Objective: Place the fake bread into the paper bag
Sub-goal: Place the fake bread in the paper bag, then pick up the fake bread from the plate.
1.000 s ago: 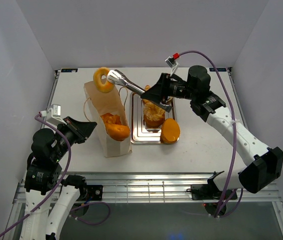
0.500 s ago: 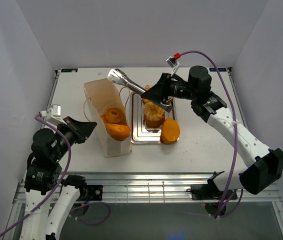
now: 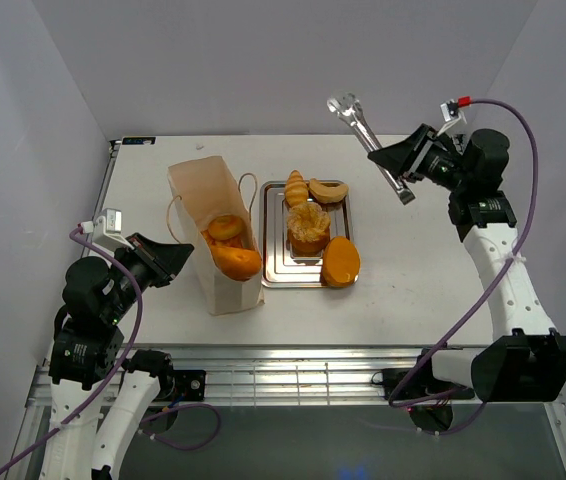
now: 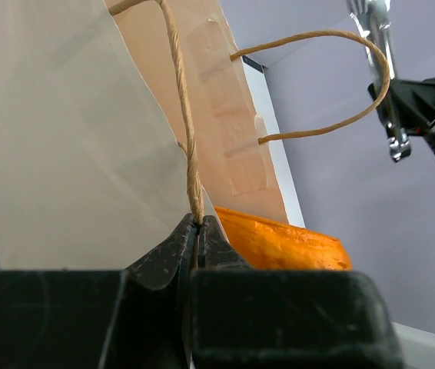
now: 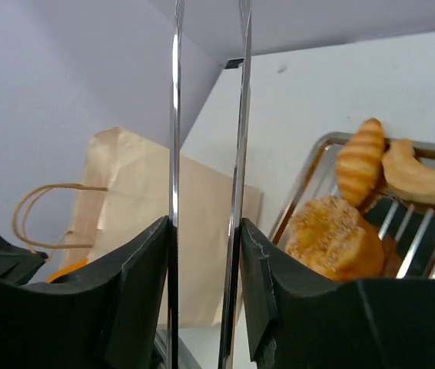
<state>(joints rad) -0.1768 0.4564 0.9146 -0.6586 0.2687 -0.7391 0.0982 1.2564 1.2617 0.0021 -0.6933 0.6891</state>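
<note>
The paper bag [image 3: 208,205] stands open at the left of the tray, with a long orange loaf [image 3: 233,262] and a bagel [image 3: 225,227] of fake bread inside. My left gripper [image 4: 198,224] is shut on the bag's near cord handle [image 4: 187,138]; the loaf [image 4: 287,242] shows just behind it. My right gripper [image 3: 403,162] is shut on metal tongs [image 3: 371,145], raised over the table's back right. The tongs' two arms [image 5: 175,115] run up between the fingers, and their tips hold nothing. More fake bread lies on the tray: a round roll [image 3: 308,228], a striped piece [image 3: 296,188], a crescent [image 3: 328,190].
The silver metal tray [image 3: 273,275] sits mid-table, right of the bag. An orange loaf [image 3: 340,262] rests at its front right corner. White walls close in the table on three sides. The bag's far handle [image 4: 333,84] loops up free.
The bagel left the tongs and dropped into the bag. My right arm then swung right and back, away from the bag, with the tongs empty. The left arm stayed put.
</note>
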